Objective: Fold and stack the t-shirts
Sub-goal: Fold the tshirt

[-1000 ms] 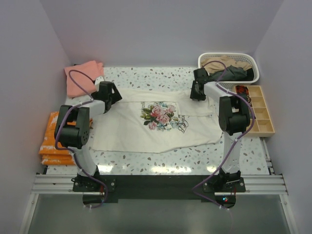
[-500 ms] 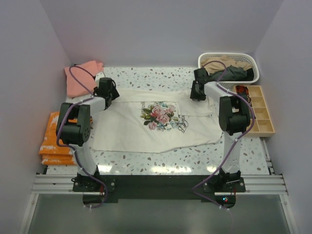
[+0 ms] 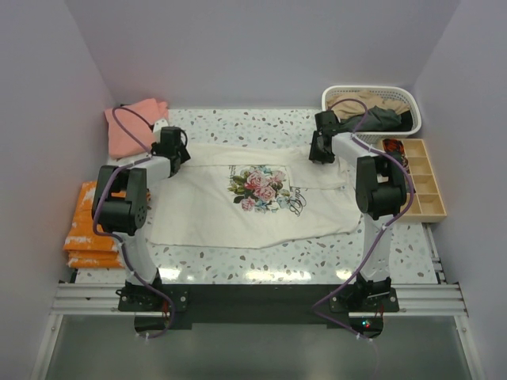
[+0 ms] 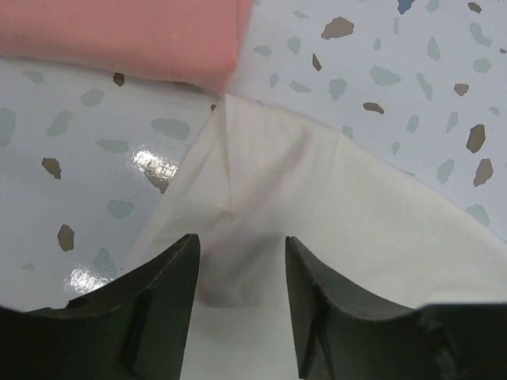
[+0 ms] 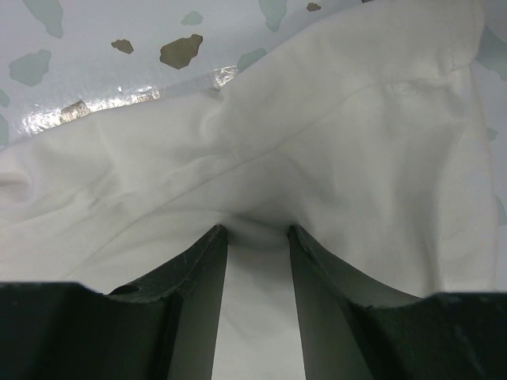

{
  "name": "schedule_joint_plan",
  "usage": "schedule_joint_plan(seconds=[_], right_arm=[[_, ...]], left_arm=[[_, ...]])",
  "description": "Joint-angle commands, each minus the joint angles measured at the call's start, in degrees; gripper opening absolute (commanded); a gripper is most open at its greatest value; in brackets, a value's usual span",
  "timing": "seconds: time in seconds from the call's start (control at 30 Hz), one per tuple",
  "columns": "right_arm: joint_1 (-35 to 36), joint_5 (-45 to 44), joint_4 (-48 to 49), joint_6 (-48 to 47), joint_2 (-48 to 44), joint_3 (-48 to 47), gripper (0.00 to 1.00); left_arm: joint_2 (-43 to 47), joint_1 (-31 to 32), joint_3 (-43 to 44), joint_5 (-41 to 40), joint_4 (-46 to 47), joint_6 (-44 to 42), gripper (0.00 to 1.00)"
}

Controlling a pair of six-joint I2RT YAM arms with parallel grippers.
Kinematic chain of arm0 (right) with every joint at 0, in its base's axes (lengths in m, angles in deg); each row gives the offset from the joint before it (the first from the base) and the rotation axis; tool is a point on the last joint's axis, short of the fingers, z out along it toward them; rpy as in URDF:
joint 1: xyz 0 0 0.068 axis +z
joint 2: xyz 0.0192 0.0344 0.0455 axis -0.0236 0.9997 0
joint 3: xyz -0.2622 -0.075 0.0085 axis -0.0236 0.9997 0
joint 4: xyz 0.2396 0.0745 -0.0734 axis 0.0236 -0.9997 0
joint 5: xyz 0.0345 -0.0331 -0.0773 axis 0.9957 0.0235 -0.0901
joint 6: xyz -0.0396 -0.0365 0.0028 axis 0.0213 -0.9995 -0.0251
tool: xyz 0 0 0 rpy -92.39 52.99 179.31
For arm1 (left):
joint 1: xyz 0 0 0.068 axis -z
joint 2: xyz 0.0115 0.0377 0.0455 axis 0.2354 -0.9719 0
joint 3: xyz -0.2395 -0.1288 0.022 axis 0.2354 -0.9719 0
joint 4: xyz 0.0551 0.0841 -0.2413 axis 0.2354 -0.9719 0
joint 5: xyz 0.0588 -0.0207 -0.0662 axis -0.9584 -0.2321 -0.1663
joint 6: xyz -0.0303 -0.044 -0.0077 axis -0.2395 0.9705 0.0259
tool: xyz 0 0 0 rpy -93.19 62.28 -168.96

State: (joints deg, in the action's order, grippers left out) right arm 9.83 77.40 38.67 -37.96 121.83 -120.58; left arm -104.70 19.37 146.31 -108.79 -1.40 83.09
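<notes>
Left claw (image 4: 240, 255): is sitting low at the far left corner of the cream t-shirt (image 3: 214, 207). Its fingers (image 4: 162, 293) are standing about half apart and straddling a raised ridge of the cloth. Whether they are truly pinching it cannot be told.
Right claw (image 5: 257, 237): is resting part open on the same shirt at its far right corner, with pale cloth gathered between the narrowed fingers and creases running into the gap.
Cream t-shirt: is lying spread out across the middle of the table (image 3: 238, 260) between the 2 arms, with its rose print and black script facing up.
Salmon-pink t-shirt (image 3: 135, 123): is lying at the far left of the table, its edge just beside the corner under the left claw.
Other t-shirts: a tan one (image 3: 360, 101) and a dark grey one (image 3: 382, 119) are waiting in the white basket (image 3: 408, 96) at the far right.
Step, as judged: the 2 far corners are being taken, probably for a first fold toward the near edge.
Risk 1: the left fingers may be catching only a thin ridge, so the cloth could be slipping free on the lift and leaving the fold lopsided.
Risk 2: the pink shirt is lying so near that a dragged corner or finger could be disturbing it.
Risk 3: the 2 arms lifting unevenly would be skewing or wrinkling the fold.
</notes>
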Motion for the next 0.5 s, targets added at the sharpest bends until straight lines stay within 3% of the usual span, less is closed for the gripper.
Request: schedule_joint_plan(seconds=[0.0,0.03,0.2,0.37,0.47], right_arm=[[-0.6,1.1,-4.6,-0.5,1.9,1.7,0.41],[-0.6,1.1,-4.6,-0.5,1.8,1.7,0.41],[-0.5,1.1,-4.8,-0.5,1.8,1.7,0.41],[-0.5,1.1,-4.9,-0.5,1.9,1.7,0.41],[-0.6,1.2,-5.1,-0.4,2.2,1.5,0.41]], left_arm=[[-2.3,-0.6,2.7,1.9,1.5,-0.5,0.45],[-2.4,-0.6,2.8,2.2,1.6,-0.5,0.33],[-1.4,-0.7,4.4,1.8,0.2,-2.4,0.08],[0.7,-0.7,7.4,-3.7,-4.4,-6.7,0.04],[2.8,-0.7,7.8,-7.0,-4.9,-9.9,0.12]])
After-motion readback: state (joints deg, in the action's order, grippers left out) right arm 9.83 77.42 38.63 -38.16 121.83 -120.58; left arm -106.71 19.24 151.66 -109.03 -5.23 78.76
